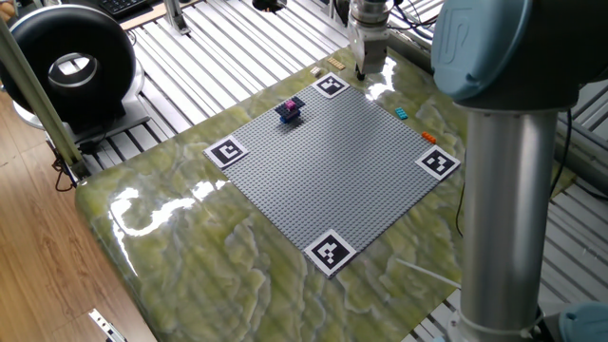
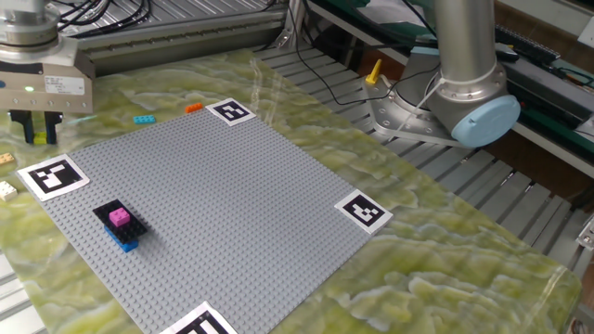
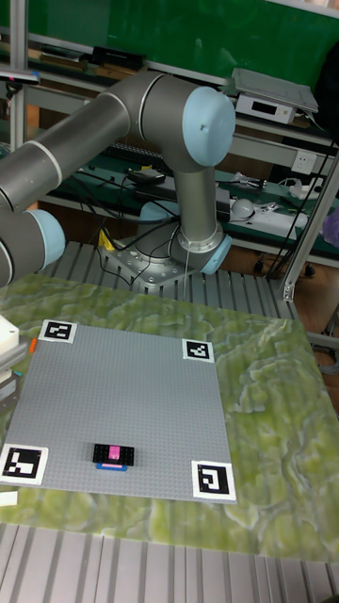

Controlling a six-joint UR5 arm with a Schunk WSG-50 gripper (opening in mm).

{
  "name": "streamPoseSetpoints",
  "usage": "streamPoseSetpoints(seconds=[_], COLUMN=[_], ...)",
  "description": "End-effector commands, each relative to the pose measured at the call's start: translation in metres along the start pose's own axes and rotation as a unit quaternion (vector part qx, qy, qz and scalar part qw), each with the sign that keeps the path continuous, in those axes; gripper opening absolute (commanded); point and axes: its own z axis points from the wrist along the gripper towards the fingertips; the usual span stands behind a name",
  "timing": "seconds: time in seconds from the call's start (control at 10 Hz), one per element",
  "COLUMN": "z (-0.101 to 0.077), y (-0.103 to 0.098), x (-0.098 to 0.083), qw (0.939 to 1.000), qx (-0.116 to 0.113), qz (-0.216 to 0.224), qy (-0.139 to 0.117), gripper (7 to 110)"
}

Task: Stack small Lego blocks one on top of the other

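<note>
Tall fixed view showed one grey baseplate (image 3: pixel 122 396) with four marker tags (image 3: pixel 213 478), one stack (image 3: pixel 113 456): magenta block on black over blue. Other fixed view added the gripper (image 2: pixel 33 126) off the baseplate's corner, fingers narrowly apart around a yellow block (image 2: pixel 36 137), grip unclear, plus one cyan block (image 2: pixel 143 119), one orange block (image 2: pixel 193 108), one tan block (image 2: pixel 7 190).

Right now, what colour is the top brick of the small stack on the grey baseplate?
Magenta. The top brick sits on a black piece over a blue one; the other fixed view shows it best.
</note>
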Motion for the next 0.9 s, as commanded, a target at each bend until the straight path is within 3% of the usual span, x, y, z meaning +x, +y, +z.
streamPoseSetpoints(seconds=[0.0,0.8], z=[-0.0009,-0.0012], y=[-0.0026,-0.0023], x=[0.0006,0.0047], qw=[1.0000,0.9998], qx=[0.002,0.001], qz=[0.004,0.018], qy=[-0.002,0.005], gripper=[22,22])
